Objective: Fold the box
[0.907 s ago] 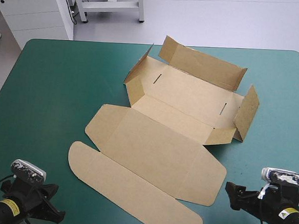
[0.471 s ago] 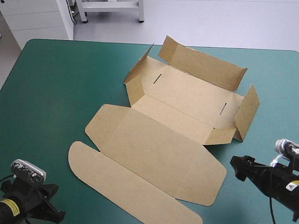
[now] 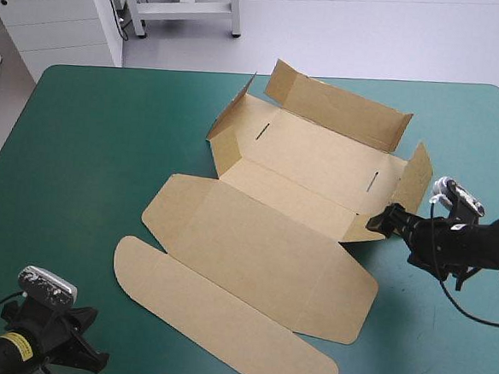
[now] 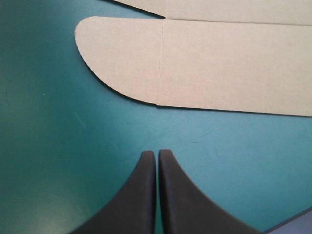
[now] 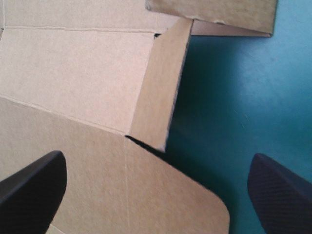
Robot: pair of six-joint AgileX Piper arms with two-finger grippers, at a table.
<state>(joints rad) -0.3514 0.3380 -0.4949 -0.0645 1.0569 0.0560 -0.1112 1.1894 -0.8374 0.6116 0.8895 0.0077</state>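
Observation:
The brown box [image 3: 263, 239] lies as a cut sheet across the middle of the table. Its far half has walls partly raised, while the lid and its long rounded flap [image 4: 204, 63] lie flat toward the near edge. My right gripper [image 3: 379, 222] is open at the box's near right corner, just below the raised right side wall [image 3: 412, 194]. In the right wrist view the gripper [image 5: 156, 157] straddles a small upright corner flap [image 5: 158, 92] and the lid's rounded corner [image 5: 190, 204]. My left gripper [image 4: 157, 154] is shut, empty, low over the cover short of the rounded flap, at the near left corner [image 3: 80, 346].
Bare teal-green cover [image 3: 89, 159] stretches left of the box. A narrower strip [image 3: 475, 143] runs between the box and the table's right edge. A white cabinet [image 3: 60, 24] stands just beyond the far left corner.
My right gripper has travelled from the near right corner forward and left, up to the box's near right corner. The left arm and the box have not moved.

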